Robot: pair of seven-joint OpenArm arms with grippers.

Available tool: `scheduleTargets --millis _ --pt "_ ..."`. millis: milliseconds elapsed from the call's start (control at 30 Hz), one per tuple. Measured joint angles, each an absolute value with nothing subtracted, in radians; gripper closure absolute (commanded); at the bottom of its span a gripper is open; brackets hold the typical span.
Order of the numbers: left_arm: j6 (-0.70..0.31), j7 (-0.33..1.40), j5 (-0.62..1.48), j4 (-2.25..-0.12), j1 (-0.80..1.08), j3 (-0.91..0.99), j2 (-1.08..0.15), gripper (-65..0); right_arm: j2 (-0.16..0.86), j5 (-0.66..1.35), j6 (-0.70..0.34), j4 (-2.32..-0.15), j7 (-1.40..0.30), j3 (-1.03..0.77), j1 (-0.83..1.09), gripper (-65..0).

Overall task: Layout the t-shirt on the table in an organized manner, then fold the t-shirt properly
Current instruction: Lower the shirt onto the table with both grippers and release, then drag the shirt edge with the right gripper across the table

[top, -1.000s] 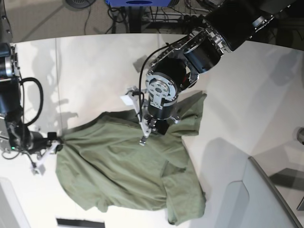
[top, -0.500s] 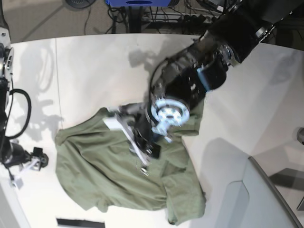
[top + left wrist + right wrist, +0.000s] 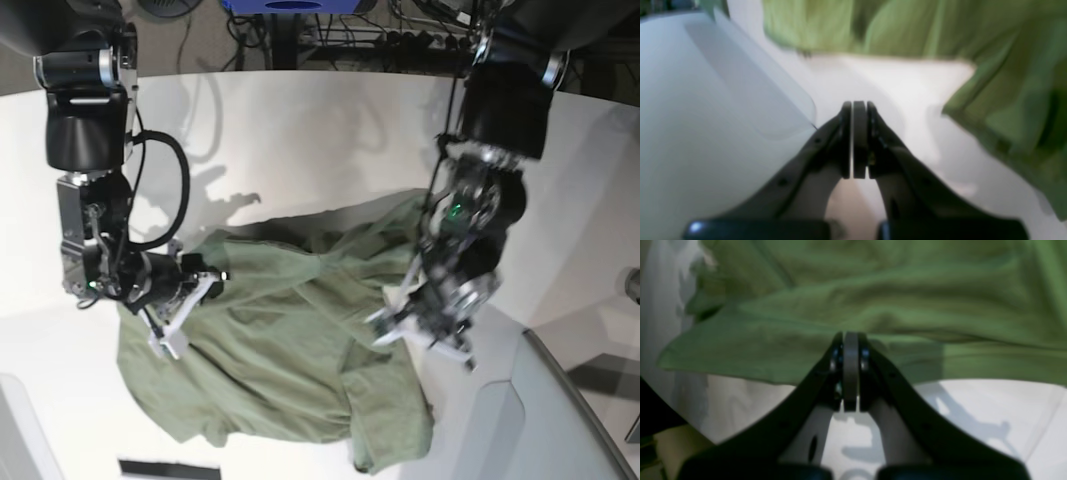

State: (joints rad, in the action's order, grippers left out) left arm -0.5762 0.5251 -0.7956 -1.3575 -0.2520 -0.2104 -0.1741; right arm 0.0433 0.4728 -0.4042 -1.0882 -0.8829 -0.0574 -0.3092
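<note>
A: Where's the left arm [image 3: 497, 130]?
B: It drops in from one o'clock in the base view, wrist bent toward seven, left pincer [image 3: 425, 335] at about four o'clock of centre.
A: And its jaws?
B: Pressed flat together in the wrist view [image 3: 855, 140], nothing between them.
A: The right arm [image 3: 88, 150]?
B: It hangs straight down from eleven o'clock, forearm vertical, and the right pincer [image 3: 180, 315] turns out toward three o'clock.
A: Jaws?
B: Closed too [image 3: 850, 370], pads meeting, empty.

Grey floor [image 3: 90, 40], tangled cables [image 3: 400, 35], blue base [image 3: 290, 5] behind.
</note>
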Motion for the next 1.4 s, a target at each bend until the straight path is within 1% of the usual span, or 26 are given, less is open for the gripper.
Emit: scheduleTargets --millis 67,200,267,333,400,467,567,600,667,800,1100,1167,1233,1400 --pt "-0.599 0.506 -0.741 -1.359 -0.175 -0.157 -0.218 0.0 0.032 0.475 -0.403 -1.095 -0.879 -0.059 -0.305 -0.8" --pt "-0.599 0.474 -0.559 -1.367 -0.114 -0.047 -0.224 0.0 -0.001 0.477 -0.399 -1.092 -0.879 -0.059 -0.286 -0.8" --pt "-0.59 0.457 -0.442 -1.379 -0.117 0.004 -0.228 0.0 -0.011 0.478 -0.335 -1.091 -0.876 -0.059 -0.262 -0.8" --pt "-0.587 0.462 -0.335 -1.38 -0.117 0.05 -0.255 0.0 -0.01 0.479 -0.305 -1.09 -0.876 -0.059 -0.238 -0.8" --pt "-0.579 0.479 -0.254 -1.386 -0.1 0.072 -0.296 0.0 -0.005 0.473 -0.298 -1.088 -0.867 -0.059 -0.224 -0.8" --pt "-0.579 0.486 -0.189 -1.406 -0.088 0.068 -0.323 0.0 -0.002 0.48 -0.297 -1.055 -0.821 -0.059 -0.218 -0.8" --pt "-0.58 0.475 -0.109 -1.438 -0.092 0.071 -0.318 0.0 0.002 0.487 -0.299 -0.934 -0.752 -0.059 -0.221 -0.8" --pt "-0.583 0.468 -0.096 -1.446 -0.091 0.071 -0.316 0.0 0.008 0.516 -0.314 -0.906 -0.722 -0.059 -0.218 -0.8" --pt "-0.583 0.467 -0.097 -1.455 -0.085 0.071 -0.318 0.0 0.014 0.531 -0.322 -0.884 -0.719 -0.06 -0.219 -0.8" --pt "-0.583 0.482 -0.104 -1.445 -0.083 0.073 -0.322 0.0 0.025 0.538 -0.323 -0.902 -0.694 -0.059 -0.191 -0.8" --pt "-0.582 0.479 -0.104 -1.429 -0.088 0.067 -0.347 0.0 0.124 0.614 -0.368 -0.917 -0.698 -0.068 -0.131 -0.8" --pt "-0.583 0.475 -0.102 -1.411 -0.092 0.067 -0.342 0.0 0.142 0.623 -0.358 -0.921 -0.702 -0.096 -0.122 -0.8" --pt "-0.583 0.476 -0.103 -1.396 -0.091 0.064 -0.34 0.0 0.167 0.638 -0.315 -0.922 -0.709 -0.14 -0.118 -0.8" --pt "-0.583 0.479 -0.103 -1.396 -0.086 0.062 -0.341 0.0 0.283 0.593 -0.273 -0.913 -0.712 -0.204 -0.122 -0.8"
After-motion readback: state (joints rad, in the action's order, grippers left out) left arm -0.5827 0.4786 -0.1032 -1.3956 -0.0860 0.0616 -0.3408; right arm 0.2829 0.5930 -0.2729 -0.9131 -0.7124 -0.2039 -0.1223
